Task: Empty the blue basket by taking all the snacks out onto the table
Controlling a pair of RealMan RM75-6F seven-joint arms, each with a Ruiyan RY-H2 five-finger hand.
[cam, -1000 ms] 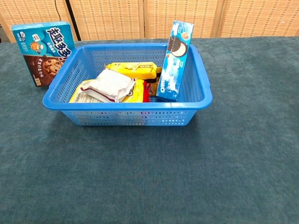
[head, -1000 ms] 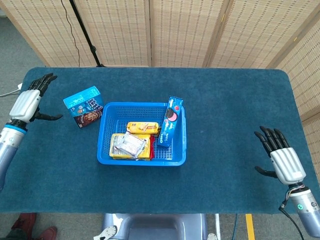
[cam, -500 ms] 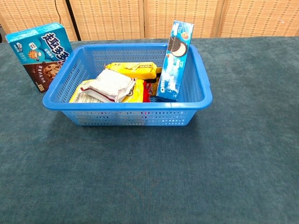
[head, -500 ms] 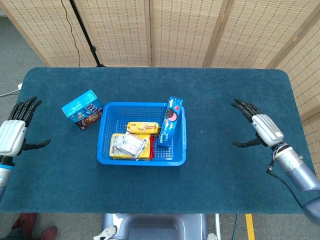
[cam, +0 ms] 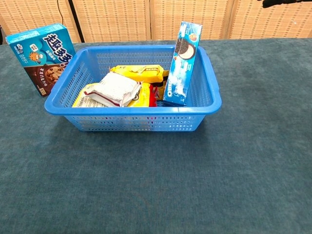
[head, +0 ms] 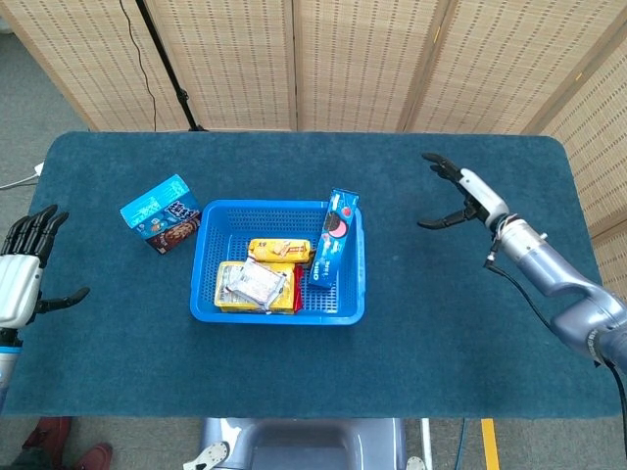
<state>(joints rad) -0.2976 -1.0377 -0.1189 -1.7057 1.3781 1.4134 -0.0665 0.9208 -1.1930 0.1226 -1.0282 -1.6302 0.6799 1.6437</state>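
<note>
The blue basket [head: 207, 303] [cam: 129, 122] sits mid-table. Inside, a blue cookie box [head: 333, 238] [cam: 184, 63] leans upright against the right wall. A yellow packet [head: 278, 251] [cam: 139, 72] lies at the back, a white wrapped snack [head: 252, 284] [cam: 113, 89] lies over yellow packs. A blue chocolate-chip cookie box [head: 159, 212] [cam: 40, 57] stands on the table left of the basket. My left hand [head: 22, 277] is open at the table's left edge. My right hand [head: 458, 196] is open, fingers spread, to the right of the basket and above the table; only a dark fingertip [cam: 278, 2] shows in the chest view.
The blue carpeted table [head: 441, 313] stretches wide around the basket. Woven folding screens [head: 362, 59] stand behind it, with a black stand pole [head: 167, 64] at the back left.
My right hand has swung up and leftward toward the basket. My left hand has drawn back along the left edge. The cookie box outside the basket has shifted slightly left and turned a little.
</note>
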